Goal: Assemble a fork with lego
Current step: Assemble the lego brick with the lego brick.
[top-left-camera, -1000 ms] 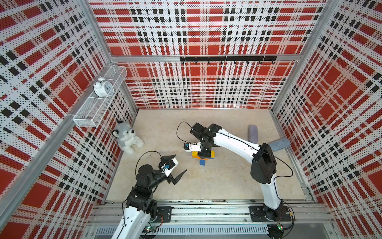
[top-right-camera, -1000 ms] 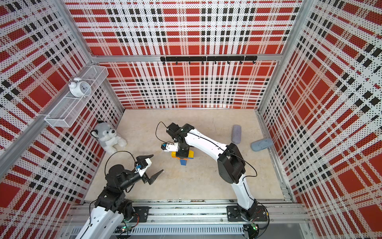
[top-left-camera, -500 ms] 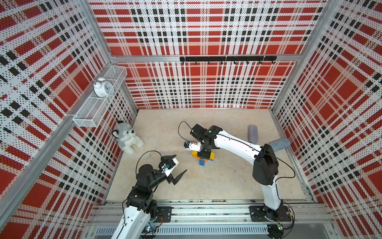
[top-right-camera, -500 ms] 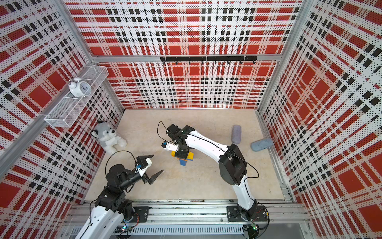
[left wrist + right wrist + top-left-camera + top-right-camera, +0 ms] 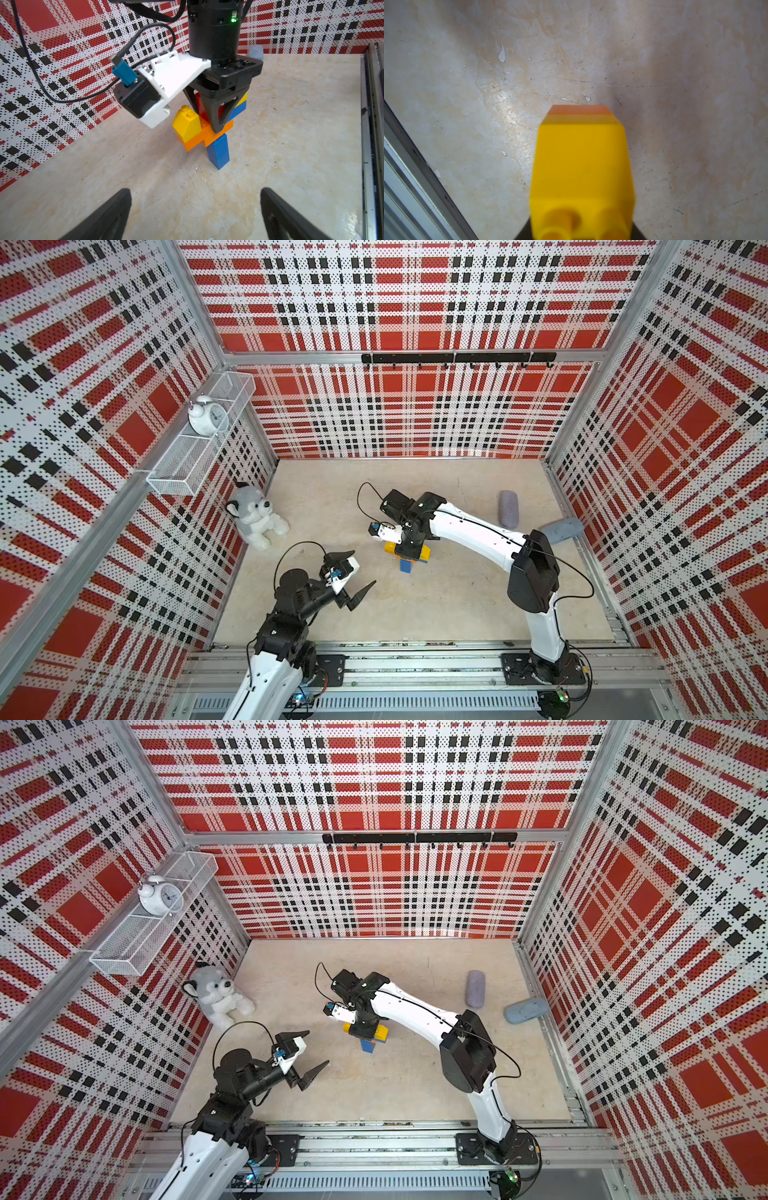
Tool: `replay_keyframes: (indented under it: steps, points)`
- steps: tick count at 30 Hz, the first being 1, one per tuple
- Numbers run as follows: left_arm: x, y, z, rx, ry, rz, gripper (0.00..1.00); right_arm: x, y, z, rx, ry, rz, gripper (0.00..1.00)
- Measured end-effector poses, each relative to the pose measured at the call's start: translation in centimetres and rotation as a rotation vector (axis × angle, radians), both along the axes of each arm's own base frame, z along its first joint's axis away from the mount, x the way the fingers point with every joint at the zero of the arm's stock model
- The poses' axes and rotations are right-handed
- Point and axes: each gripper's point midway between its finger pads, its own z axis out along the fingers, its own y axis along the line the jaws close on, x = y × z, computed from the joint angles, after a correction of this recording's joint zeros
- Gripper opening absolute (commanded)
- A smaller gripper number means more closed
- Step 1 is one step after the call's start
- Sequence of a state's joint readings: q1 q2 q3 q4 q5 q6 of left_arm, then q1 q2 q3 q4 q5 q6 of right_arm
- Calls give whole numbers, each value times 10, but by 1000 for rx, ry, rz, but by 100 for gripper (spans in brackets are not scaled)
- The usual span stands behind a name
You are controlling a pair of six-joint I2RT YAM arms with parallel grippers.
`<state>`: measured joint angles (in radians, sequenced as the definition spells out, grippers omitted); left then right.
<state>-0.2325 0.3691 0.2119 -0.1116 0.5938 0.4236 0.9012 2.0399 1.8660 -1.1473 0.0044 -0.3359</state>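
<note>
Top views first, from the left wall across: a wire basket (image 5: 195,456) hangs on the plaid panel with a white alarm clock (image 5: 206,416) in it. Below it a plush husky (image 5: 257,518) sits on the table (image 5: 457,605) against that wall.

Next comes my left gripper (image 5: 364,566), hanging above the table with its jaws spread wide and nothing between them. The left wrist view shows its black fingers (image 5: 112,212) with only bare table between. It points toward the fork (image 5: 406,566), which stands upright near the middle of the table, well apart from it.

My right gripper (image 5: 408,551) comes down on the fork from above and is clamped on it. In the left wrist view its jaws pinch the red prong (image 5: 200,106) in the middle, their tips reaching the orange crossbar (image 5: 207,134). A yellow prong (image 5: 187,122) stands studs-up at the crossbar end nearer my left gripper. At the other end a yellow piece sits on a blue one (mostly hidden behind the gripper). The blue handle (image 5: 218,151) runs straight down to the table; whether it touches I cannot tell. The right wrist view shows a blurred yellow brick (image 5: 581,166) with orange beyond it.

Farther right lie a grey case (image 5: 508,509) and, beside the right wall, a blue-grey object (image 5: 563,529).
</note>
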Motion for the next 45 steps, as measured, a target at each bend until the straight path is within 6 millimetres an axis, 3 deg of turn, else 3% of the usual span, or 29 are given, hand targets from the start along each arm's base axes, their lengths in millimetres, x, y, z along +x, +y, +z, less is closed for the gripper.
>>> replay_keyframes:
  steps: [45]
  points:
    - [1, 2, 2, 4, -12, 17, 98, 2, 0, -9, -23, 12, 33, 24]
